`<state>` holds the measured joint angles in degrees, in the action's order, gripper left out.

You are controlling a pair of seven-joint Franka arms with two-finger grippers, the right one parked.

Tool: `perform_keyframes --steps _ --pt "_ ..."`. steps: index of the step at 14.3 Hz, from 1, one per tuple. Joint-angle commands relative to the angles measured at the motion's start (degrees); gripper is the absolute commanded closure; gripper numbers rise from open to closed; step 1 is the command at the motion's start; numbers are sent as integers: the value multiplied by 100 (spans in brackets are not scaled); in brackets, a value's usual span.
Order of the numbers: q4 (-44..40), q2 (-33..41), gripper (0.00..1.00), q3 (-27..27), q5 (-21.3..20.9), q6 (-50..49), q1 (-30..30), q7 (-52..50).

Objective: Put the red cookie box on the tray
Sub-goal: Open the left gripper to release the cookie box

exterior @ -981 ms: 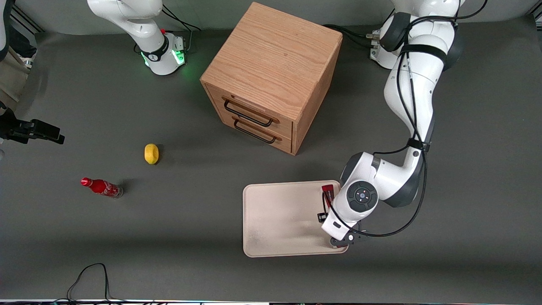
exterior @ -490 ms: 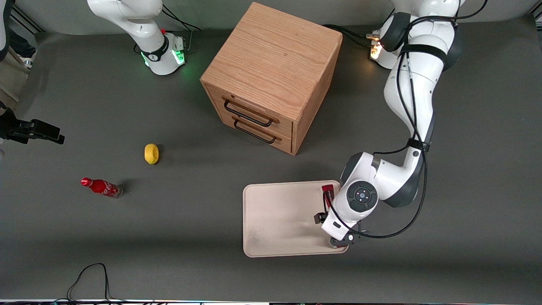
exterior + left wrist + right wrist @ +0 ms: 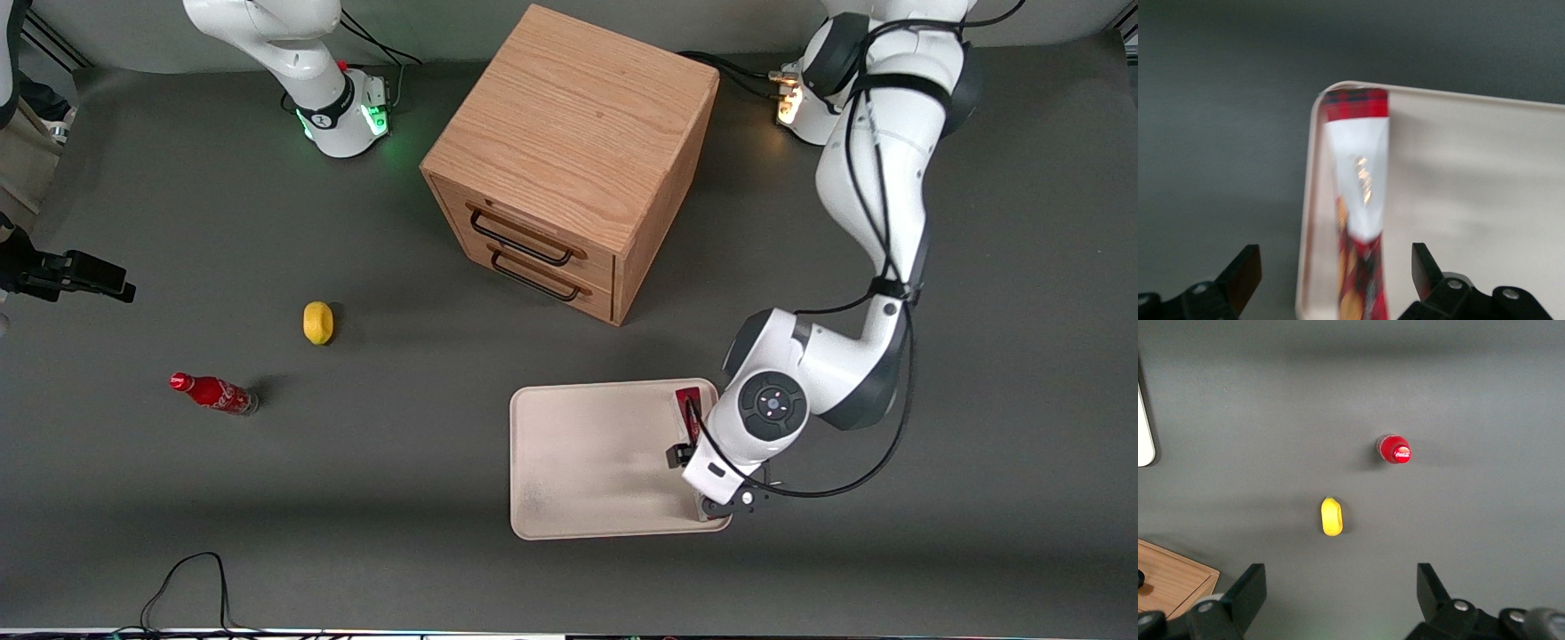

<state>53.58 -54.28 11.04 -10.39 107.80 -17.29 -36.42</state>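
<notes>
The red cookie box (image 3: 1361, 180) lies flat on the cream tray (image 3: 1471, 200), along the rim at the tray's end toward the working arm. My left gripper (image 3: 1335, 260) hangs just above it, open, with one finger (image 3: 1245, 267) over the table outside the rim and the other over the tray. Neither finger touches the box. In the front view only the box's red end (image 3: 685, 397) shows on the tray (image 3: 587, 462). The wrist covers the rest of the box and most of the gripper (image 3: 698, 482).
A wooden drawer cabinet (image 3: 569, 160) stands farther from the front camera than the tray. A yellow lemon (image 3: 317, 322) and a small red soda bottle (image 3: 213, 393) lie toward the parked arm's end. A black cable (image 3: 187, 578) loops near the table's front edge.
The left arm's wrist and elbow have risen slightly. The box has stayed in place on the tray.
</notes>
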Motion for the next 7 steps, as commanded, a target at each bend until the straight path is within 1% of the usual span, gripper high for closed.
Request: perform_keyframes --steps 1,2,3,7 --pt "783 1057 0 -32 -25 -540 181 344" --pt "1098 1408 0 -23 19 -558 304 554" --pt "1606 1829 0 -23 19 -480 418 626" --pt "3488 3648 0 -119 72 -383 630 636"
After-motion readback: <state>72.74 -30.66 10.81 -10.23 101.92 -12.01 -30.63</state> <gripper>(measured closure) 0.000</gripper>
